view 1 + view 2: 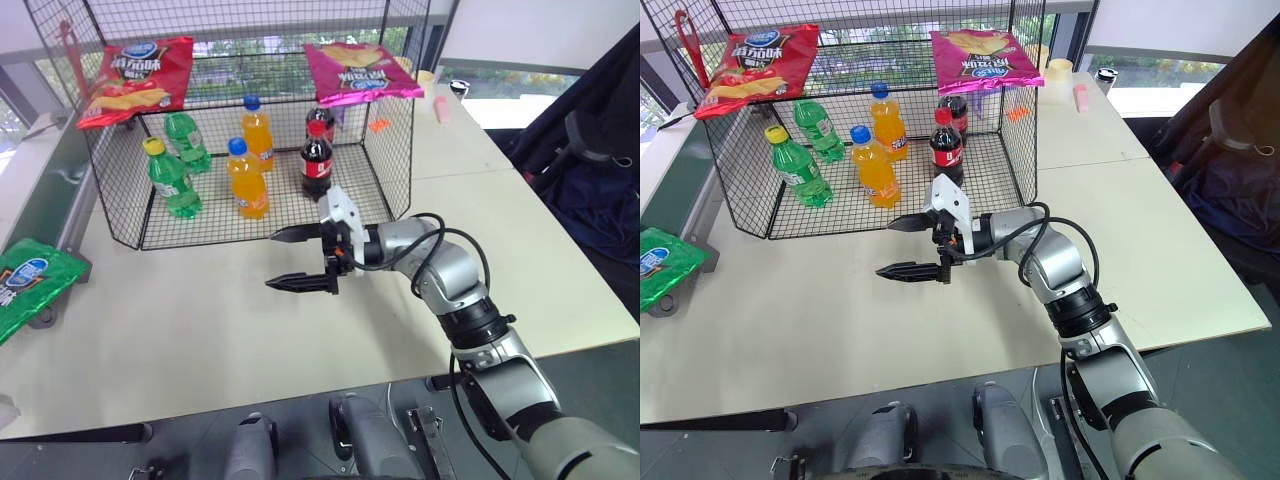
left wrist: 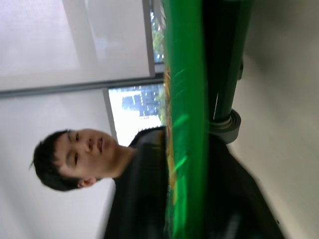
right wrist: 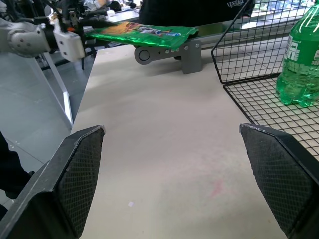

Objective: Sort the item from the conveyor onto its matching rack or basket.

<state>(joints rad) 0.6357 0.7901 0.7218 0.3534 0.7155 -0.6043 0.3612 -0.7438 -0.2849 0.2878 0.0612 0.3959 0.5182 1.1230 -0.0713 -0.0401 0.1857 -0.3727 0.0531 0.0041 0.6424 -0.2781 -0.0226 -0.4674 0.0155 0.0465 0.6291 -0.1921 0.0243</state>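
A: Head views first, quick. You've got the right pincer (image 1: pixel 303 258) hanging over the middle of the surface (image 1: pixel 200 330), pointing toward the left edge, fingers spread wide, nothing between them.

B: And the green crisp bag (image 1: pixel 30 282)?

A: At the left edge of the surface, lying flat on the conveyor (image 1: pixel 62 190), over its rounded rail end. The black wire cage (image 1: pixel 240 130) sits toward the far edge; red crisp bag (image 1: pixel 135 78) and pink crisp bag (image 1: pixel 358 68) lie on its top tier, and green, orange and cola bottles stand inside on the mesh floor.

B: Left wrist view?

A: You see the green bag edge-on, very close, the dark-green belt right beside it, a grey rail end (image 2: pixel 228 127), and a person (image 2: pixel 129 189) in dark clothing behind.

B: Left pincer state?

A: Partly open, still closing. Whether it actually grips the bag, you can't tell.

B: Right wrist view?

A: Both right fingers (image 3: pixel 75 164) stand wide apart over bare surface. Farther off, the left pincer (image 3: pixel 82 31) sits at the green bag's near end on the conveyor. A green bottle (image 3: pixel 299 64) stands in the cage corner.
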